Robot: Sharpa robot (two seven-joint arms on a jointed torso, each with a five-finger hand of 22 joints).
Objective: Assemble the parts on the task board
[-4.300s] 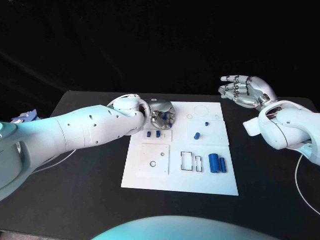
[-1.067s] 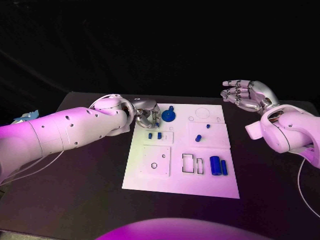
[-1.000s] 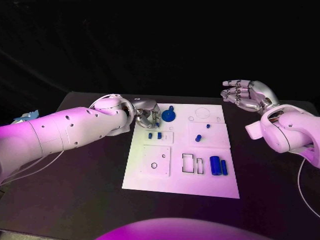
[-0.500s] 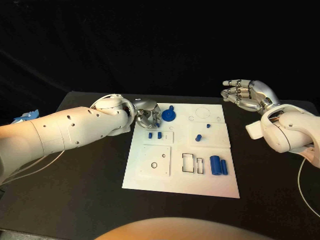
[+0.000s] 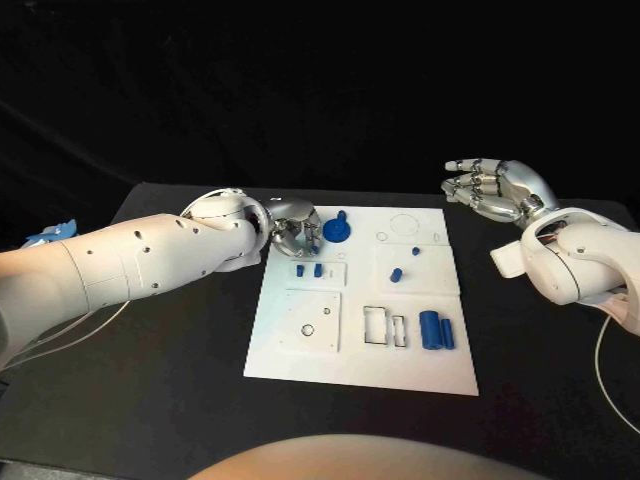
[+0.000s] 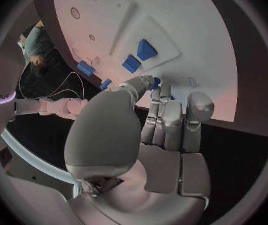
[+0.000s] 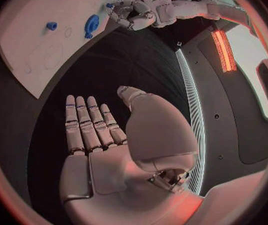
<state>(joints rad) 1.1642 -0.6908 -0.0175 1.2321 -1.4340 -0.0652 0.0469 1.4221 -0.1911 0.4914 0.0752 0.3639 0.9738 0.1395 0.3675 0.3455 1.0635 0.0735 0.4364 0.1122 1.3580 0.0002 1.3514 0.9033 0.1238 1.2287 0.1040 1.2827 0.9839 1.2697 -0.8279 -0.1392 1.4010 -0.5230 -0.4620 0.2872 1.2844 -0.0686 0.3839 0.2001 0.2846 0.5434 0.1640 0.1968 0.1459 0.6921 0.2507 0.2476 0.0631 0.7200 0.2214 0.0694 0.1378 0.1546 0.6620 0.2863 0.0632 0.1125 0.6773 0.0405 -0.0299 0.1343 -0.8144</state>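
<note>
The white task board (image 5: 363,365) lies mid-table. A round blue disc part (image 5: 335,231) sits at its far left corner, also seen as the disc (image 7: 91,25) in the right wrist view. My left hand (image 5: 294,226) is just left of the disc, with thumb and fingertips (image 6: 162,92) reaching a sliver of blue (image 6: 154,81); whether they pinch it is unclear. Two small blue blocks (image 5: 309,270), a blue peg (image 5: 395,273) and two blue cylinders (image 5: 436,329) lie on the board. My right hand (image 5: 490,187) hovers off the far right corner, fingers spread, holding nothing.
Two rectangular slots (image 5: 385,324) and a square plate with a hole (image 5: 307,320) are set in the board's near half. A faint circle outline (image 5: 404,225) marks the far right. A blue-white object (image 5: 49,236) sits off the table's left edge. A cable (image 5: 603,370) runs along the right.
Since the oldest frame my left hand has drawn back to the left, uncovering the blue disc. Over the last second both hands hold nearly still.
</note>
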